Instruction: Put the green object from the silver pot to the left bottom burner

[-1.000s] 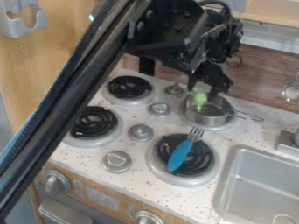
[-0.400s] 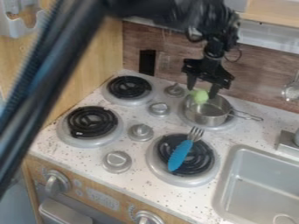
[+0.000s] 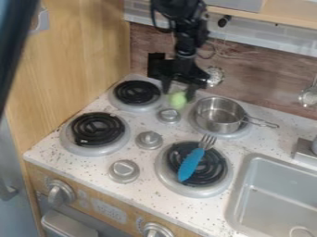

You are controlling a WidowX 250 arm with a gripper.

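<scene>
My gripper point(image 3: 178, 94) hangs over the back of the stove, between the back left burner and the pot, shut on the green object point(image 3: 177, 100), which sits between its two fingers just above the knobs. The silver pot point(image 3: 218, 121) stands on the back right burner with nothing in it, its handle pointing right. The left bottom burner point(image 3: 97, 129) is a black coil in a silver ring at the front left, with nothing on it.
A fork with a blue handle point(image 3: 191, 164) lies across the front right burner point(image 3: 226, 181). Silver knobs point(image 3: 149, 140) stand between the burners. The back left burner point(image 3: 137, 92) is near the wooden wall, and the sink point(image 3: 246, 194) is at the right.
The gripper has moved left from over the pot, carrying the green object out of it. The arm's long link has swung toward the left edge. Pot and fork have stayed put.
</scene>
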